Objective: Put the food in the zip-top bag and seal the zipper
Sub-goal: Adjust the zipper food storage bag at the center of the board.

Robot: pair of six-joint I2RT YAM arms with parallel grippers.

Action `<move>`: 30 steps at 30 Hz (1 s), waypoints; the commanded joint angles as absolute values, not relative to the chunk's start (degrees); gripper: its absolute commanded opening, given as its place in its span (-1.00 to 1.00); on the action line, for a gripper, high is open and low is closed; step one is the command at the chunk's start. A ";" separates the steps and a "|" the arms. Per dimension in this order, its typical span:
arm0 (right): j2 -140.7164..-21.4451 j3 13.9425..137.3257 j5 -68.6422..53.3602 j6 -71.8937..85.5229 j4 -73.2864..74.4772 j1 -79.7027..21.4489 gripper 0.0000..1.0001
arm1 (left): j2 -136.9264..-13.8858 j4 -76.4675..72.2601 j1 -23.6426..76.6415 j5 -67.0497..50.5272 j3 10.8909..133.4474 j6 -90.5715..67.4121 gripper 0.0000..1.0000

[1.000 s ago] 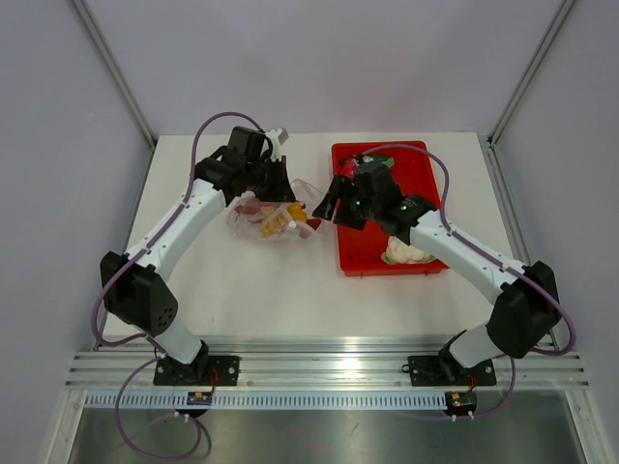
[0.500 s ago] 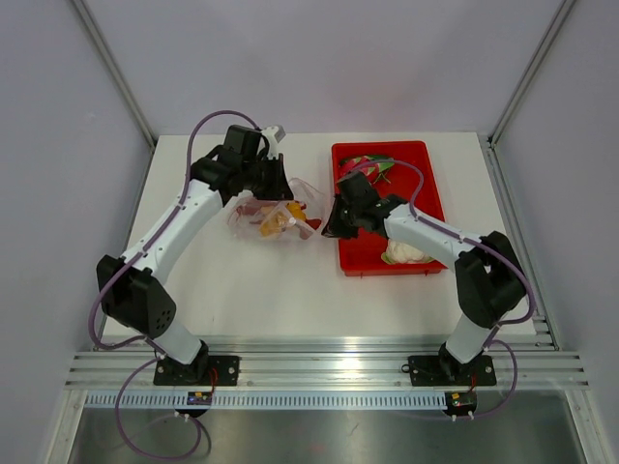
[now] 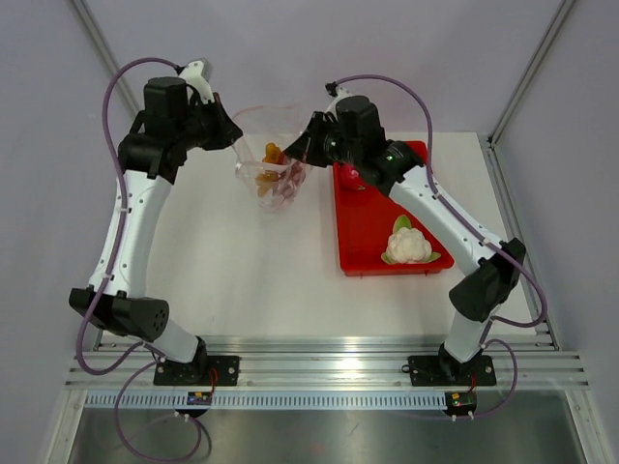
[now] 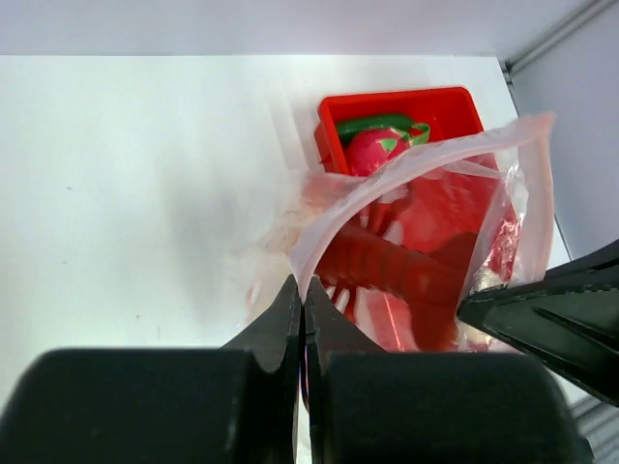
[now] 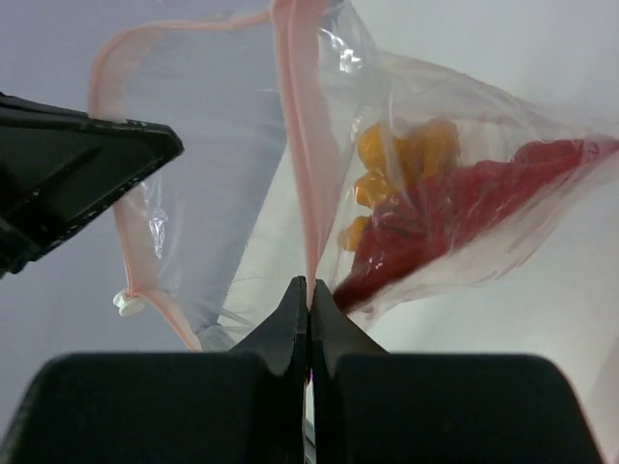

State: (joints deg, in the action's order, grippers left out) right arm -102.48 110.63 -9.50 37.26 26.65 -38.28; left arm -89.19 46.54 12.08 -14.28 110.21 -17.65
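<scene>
Left gripper (image 4: 302, 295) and right gripper (image 5: 309, 290), both clamping its rim, had hoisted the clear crinkly zip-top bag (image 3: 276, 179) aloft. White lumpy cauliflower (image 3: 406, 246) remained unbagged.

Clear bag (image 3: 272, 159) hangs above the counter (image 3: 242, 280), mouth up and open, pink zipper (image 5: 298, 126) unsealed. Orange pieces (image 5: 401, 155) and red chilies (image 5: 455, 208) sit at its bottom. White cauliflower (image 3: 407, 244) lies outside, in the red tray (image 3: 363, 242).
</scene>
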 commanded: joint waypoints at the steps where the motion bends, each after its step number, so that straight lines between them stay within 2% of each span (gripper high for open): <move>1: -106.60 107.06 -10.55 35.77 28.13 -38.85 -1.00 | -87.63 46.59 11.78 -12.56 108.83 -16.17 -1.00; 3: -110.64 105.12 -10.46 35.95 28.91 -38.85 -1.00 | -87.63 43.96 11.78 -13.79 101.22 -16.87 -1.00; 6: -114.60 105.03 -10.20 35.77 30.41 -38.59 -1.00 | -89.12 42.71 11.78 -11.97 96.60 -17.40 -1.00; 15: -108.37 110.22 -5.89 31.56 31.91 -37.88 -1.00 | -87.10 48.43 11.78 -9.76 110.30 -16.35 -1.00; 18: -108.37 104.88 -6.41 32.86 30.94 -36.48 -1.00 | -86.66 47.55 11.78 -10.72 106.98 -16.17 -1.00; 23: -111.52 96.95 -7.30 34.72 28.04 -35.16 -1.00 | -87.36 42.64 12.30 -13.01 94.25 -18.01 -1.00; 28: -111.45 92.56 -7.03 35.59 26.46 -34.89 -1.00 | -89.29 41.83 17.31 -12.05 92.37 -17.32 -1.00; 29: -110.58 92.20 -7.03 35.68 25.93 -34.89 -1.00 | -89.82 41.92 18.01 -11.52 92.63 -17.05 -0.95; 30: -110.22 91.94 -7.03 35.60 25.84 -34.89 -1.00 | -89.91 42.18 19.58 -10.47 92.98 -16.62 -0.62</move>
